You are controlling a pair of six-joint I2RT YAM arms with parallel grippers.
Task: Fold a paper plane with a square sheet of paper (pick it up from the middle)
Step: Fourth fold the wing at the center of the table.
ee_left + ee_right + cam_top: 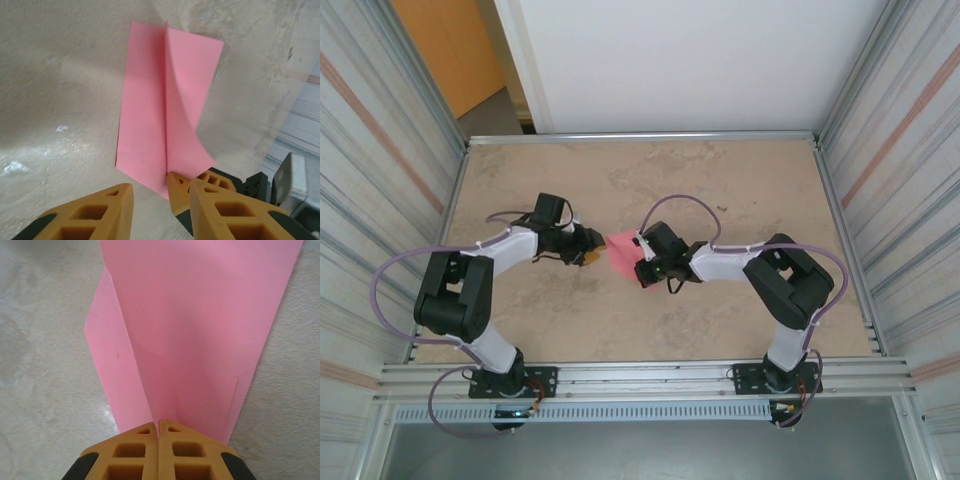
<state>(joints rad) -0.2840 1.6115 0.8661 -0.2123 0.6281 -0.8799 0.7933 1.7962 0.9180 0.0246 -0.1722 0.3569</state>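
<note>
On the table (720, 180), right fingers (135, 452) clamp the sheet (200, 330) at its crease; left wrist view shows left fingers (90, 215) apart beside the curling flap.

square sheet of paper (620, 249) on table (740, 170); left hand (592, 252) left; right hand (638, 258) right

Left arm: base at 7 o'clock, elbow swung out to 9, left gripper (588, 251) low, pointing toward 3, jaws parted.

Right arm: base at 5, elbow at 3, right gripper (638, 262) pointing toward 9, jaws pressed together on the edge of the square sheet of paper (200, 340).

Tips close together at centre.
</note>
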